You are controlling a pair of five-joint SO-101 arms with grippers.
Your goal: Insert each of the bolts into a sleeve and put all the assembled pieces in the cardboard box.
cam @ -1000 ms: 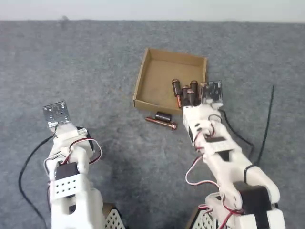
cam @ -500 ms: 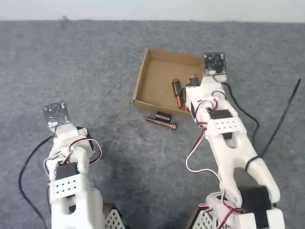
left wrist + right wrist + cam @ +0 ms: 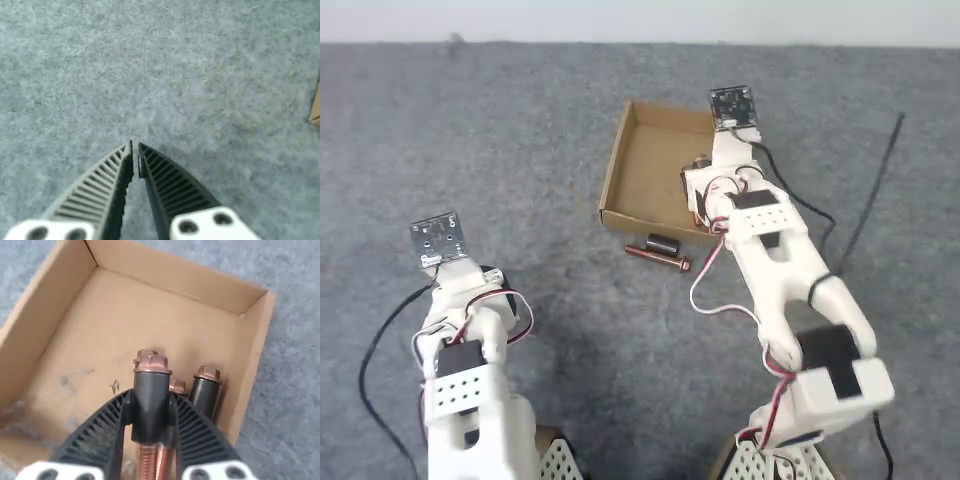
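Copper-headed sleeved bolt (image 3: 150,412) hangs pinched in the right pincer (image 3: 150,396) over the cardboard box (image 3: 165,270); releasing it seems next. The left pincer (image 3: 135,147) sits pressed together.

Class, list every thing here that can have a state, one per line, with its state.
Left gripper: shut, empty.
Right gripper: shut on a sleeved bolt over the box.
Box: open, holding sleeved bolts.
Loose bolt: on the carpet, unsleeved.
Loose sleeve: on the carpet, empty.
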